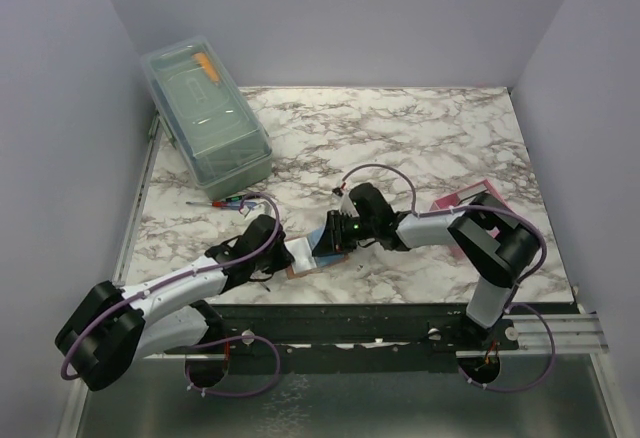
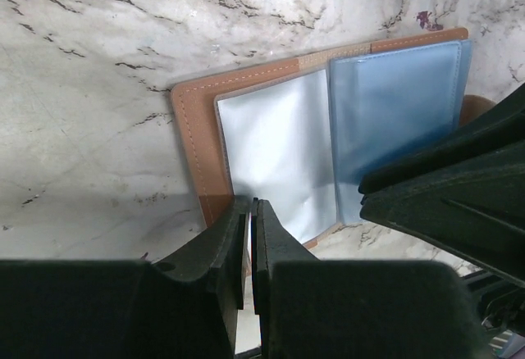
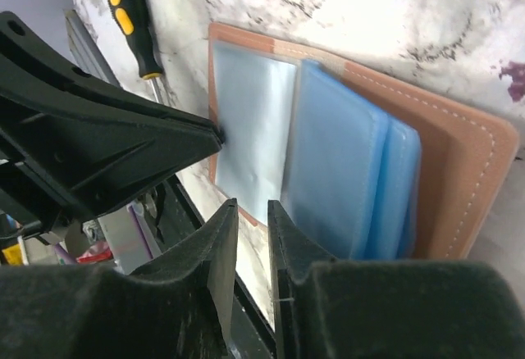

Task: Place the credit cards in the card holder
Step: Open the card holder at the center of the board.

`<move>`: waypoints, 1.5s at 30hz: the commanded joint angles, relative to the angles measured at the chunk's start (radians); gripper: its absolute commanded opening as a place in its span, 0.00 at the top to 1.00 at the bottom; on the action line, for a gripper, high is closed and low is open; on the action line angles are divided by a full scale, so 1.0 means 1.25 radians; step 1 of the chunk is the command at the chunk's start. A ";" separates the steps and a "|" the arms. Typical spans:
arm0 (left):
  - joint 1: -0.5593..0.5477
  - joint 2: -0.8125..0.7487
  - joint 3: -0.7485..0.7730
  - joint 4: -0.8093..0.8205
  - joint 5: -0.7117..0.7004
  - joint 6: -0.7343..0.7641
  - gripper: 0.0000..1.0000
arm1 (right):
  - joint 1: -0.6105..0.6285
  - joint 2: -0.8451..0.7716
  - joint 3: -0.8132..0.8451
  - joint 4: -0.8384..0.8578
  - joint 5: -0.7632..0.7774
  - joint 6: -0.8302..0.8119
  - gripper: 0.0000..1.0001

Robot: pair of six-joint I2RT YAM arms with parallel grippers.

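Black left gripper (image 2: 248, 211) fingers clamp the near edge of the open tan leather-like card holder (image 2: 197, 129). It lies flat on the white marble table (image 2: 82, 88) near its front edge. The right gripper (image 3: 252, 211) is slightly open and empty by its clear sleeve (image 3: 246, 121) beside pale blue pockets (image 3: 336, 170).

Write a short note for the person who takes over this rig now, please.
Left gripper: jaws nearly shut at the holder edge; grip unclear.
Right gripper: jaws slightly open and empty, on the other side.
The holder lies open on the table between them, sleeves up.
Done: holder is open.
Left: no loose card in view; whether the sleeves hold cards is unclear. Check, then insert.
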 commanded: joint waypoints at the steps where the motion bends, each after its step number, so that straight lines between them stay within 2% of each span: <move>1: 0.004 -0.030 -0.002 -0.010 0.001 0.002 0.87 | 0.003 -0.055 0.053 -0.109 0.025 -0.050 0.74; 12: 0.005 -0.097 0.057 -0.037 0.062 0.005 0.76 | 0.003 -0.087 0.083 -0.196 0.061 -0.108 0.73; 28: 0.007 -0.175 0.106 -0.074 0.084 -0.001 0.68 | 0.003 -0.100 0.110 -0.270 0.109 -0.138 0.72; 40: 0.007 -0.229 0.152 -0.123 0.084 0.004 0.48 | 0.003 -0.082 0.123 -0.266 0.095 -0.137 0.71; 45: 0.007 -0.241 0.167 -0.138 0.098 0.006 0.34 | 0.003 -0.084 0.118 -0.260 0.089 -0.133 0.69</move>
